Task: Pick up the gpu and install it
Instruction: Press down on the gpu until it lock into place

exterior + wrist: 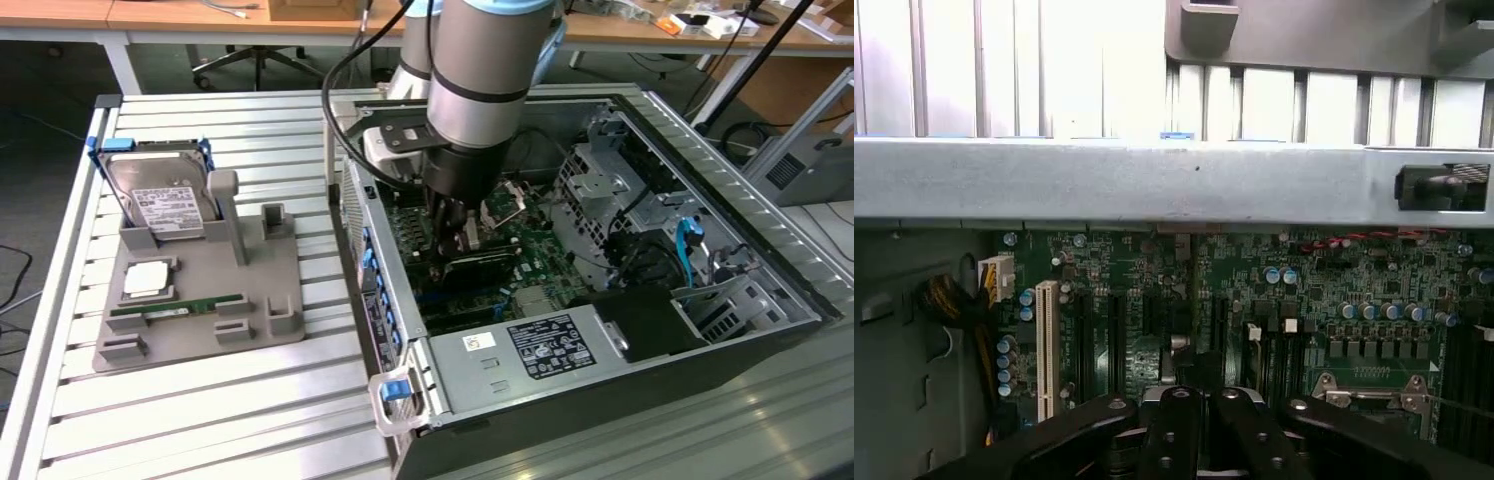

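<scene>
End effector (461,232) (1199,425) lowered inside open computer case (694,160), fingers closed together above green motherboard (1154,300). Gpu (474,270) standing on edge just beneath, on motherboard slots.

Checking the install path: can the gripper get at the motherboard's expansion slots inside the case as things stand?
Probably yes. The case lies with its side open, and the shut gripper hangs inside it just above the green motherboard, with the slots close ahead of it in the wrist view.
</scene>
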Available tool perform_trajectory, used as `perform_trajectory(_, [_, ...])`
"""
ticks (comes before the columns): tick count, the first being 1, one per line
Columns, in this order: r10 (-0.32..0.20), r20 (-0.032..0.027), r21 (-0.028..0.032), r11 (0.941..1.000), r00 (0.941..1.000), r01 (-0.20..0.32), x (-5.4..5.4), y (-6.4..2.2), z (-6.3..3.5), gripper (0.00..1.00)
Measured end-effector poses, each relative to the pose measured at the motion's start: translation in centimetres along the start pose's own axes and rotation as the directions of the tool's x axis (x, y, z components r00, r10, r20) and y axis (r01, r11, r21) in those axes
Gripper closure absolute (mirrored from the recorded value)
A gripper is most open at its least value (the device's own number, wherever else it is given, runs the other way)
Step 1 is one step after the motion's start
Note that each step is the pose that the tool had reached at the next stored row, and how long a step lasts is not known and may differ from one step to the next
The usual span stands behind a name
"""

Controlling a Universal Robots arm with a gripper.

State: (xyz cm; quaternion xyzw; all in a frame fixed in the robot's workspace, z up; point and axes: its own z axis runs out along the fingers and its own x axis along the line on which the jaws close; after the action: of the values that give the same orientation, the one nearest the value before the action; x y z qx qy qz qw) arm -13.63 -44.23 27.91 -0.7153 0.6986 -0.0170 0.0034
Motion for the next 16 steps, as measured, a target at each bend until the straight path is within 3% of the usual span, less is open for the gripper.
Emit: perform_trajectory(16, [0.000,-0.0006,-0.0002,1.0000,1.0000,0.000,-0.02,0.59,0.28,0.89])
